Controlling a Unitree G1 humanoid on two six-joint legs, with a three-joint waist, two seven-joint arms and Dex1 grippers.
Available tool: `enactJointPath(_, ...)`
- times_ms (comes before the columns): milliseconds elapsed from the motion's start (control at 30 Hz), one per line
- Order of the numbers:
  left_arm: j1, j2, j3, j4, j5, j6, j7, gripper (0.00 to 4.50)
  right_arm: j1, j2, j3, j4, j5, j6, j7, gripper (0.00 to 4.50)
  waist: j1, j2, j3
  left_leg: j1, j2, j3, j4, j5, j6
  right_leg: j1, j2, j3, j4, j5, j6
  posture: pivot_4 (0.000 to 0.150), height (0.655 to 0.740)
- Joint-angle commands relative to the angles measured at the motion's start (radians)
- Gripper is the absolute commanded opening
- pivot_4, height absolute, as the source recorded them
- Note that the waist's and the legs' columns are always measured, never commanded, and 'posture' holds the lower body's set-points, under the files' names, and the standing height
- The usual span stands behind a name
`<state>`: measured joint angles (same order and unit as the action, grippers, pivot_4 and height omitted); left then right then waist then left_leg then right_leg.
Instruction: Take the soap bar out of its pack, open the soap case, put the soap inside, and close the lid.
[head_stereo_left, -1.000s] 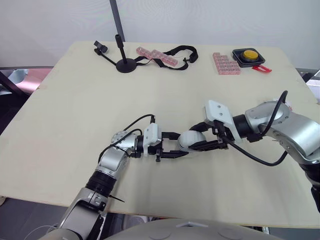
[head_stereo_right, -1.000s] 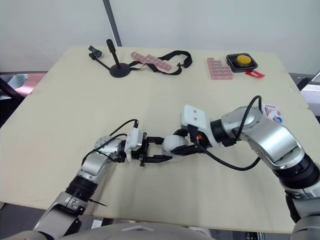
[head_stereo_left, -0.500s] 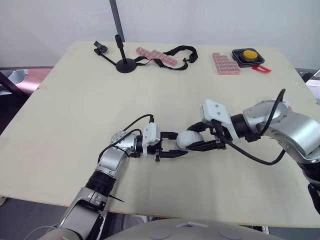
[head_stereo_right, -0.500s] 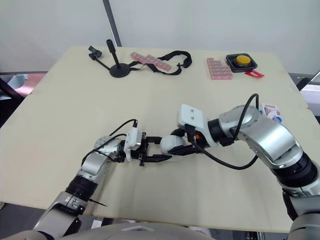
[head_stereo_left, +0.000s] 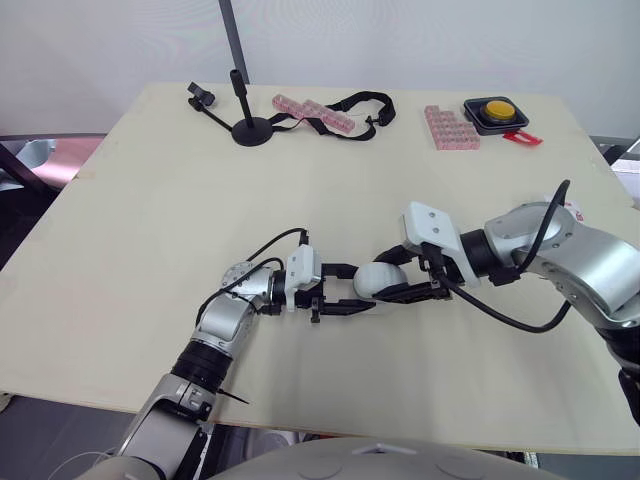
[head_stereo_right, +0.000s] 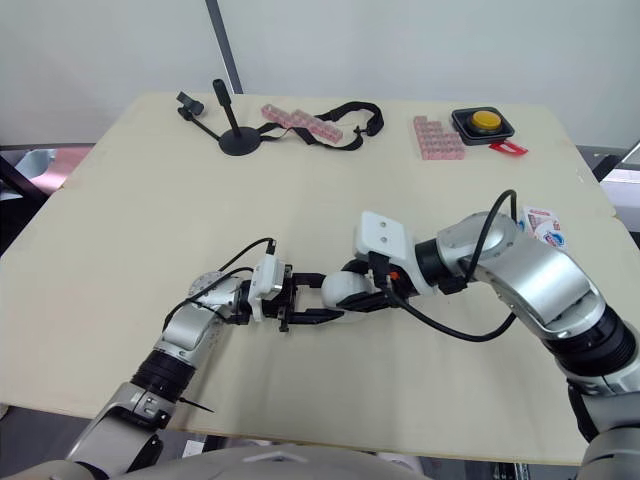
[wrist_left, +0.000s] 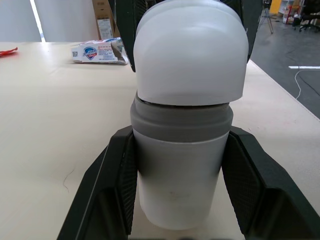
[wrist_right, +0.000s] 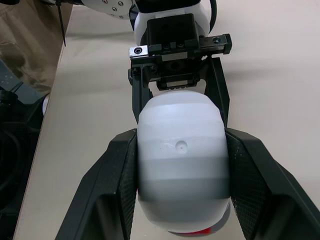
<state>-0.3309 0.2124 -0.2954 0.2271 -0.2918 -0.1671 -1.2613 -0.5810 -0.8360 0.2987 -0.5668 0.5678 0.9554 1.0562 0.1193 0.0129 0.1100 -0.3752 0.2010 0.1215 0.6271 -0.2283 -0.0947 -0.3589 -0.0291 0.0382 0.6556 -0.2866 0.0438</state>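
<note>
Far edge of the counter (head_stereo_left: 140, 230), left side: black stand (head_stereo_left: 250, 126) with a jointed arm. Just right of it, a strip of pink blocks (head_stereo_left: 313, 112) lying with a black strap (head_stereo_left: 362, 104).

Near middle: left claw (head_stereo_left: 356, 289) reaches rightward, clenched on the soap case (head_stereo_left: 380, 278). In the left wrist view its fingers (wrist_left: 117, 185) press both sides of the case's white lower half, below a grey band (wrist_left: 181, 122).

Soap case is held low over the counter between the two claws. White domed lid (wrist_left: 191, 50) sits on the grey band, with a thin seam showing.

Right claw (head_stereo_left: 398, 281) comes in from the opposite side, grasping the lid end. In the right wrist view its fingers (wrist_right: 250, 175) flank the rounded white shell.

Far edge, right side: block of pink pieces (head_stereo_left: 452, 127), then a black box with a yellow button (head_stereo_left: 497, 111), and a small red item (head_stereo_left: 523, 138) beside it.

Soap pack (head_stereo_right: 543, 224) lies near the counter's right edge, past the right arm and well apart from the case.
</note>
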Motion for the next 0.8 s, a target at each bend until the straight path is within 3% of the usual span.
enactJointPath(33,-0.005,0.007,0.012,0.004,0.0,0.004,0.019,1.91,0.015,-0.01,0.011,-0.009,-0.009,-0.011,0.003,2.17,0.0,0.0,0.0,0.0,0.0,0.0,0.0,0.0,0.0,0.0,0.0,0.0,0.0,0.0,0.0,0.15,0.7395)
enactJointPath(800,-0.008,0.006,0.01,0.006,0.002,0.003,0.025,1.91,0.002,-0.025,-0.012,0.028,-0.007,-0.019,0.016,2.17,-0.004,0.0,0.0,0.0,0.0,0.0,0.0,0.0,0.0,0.0,0.0,0.001,0.001,0.0,0.0,0.15,0.7395)
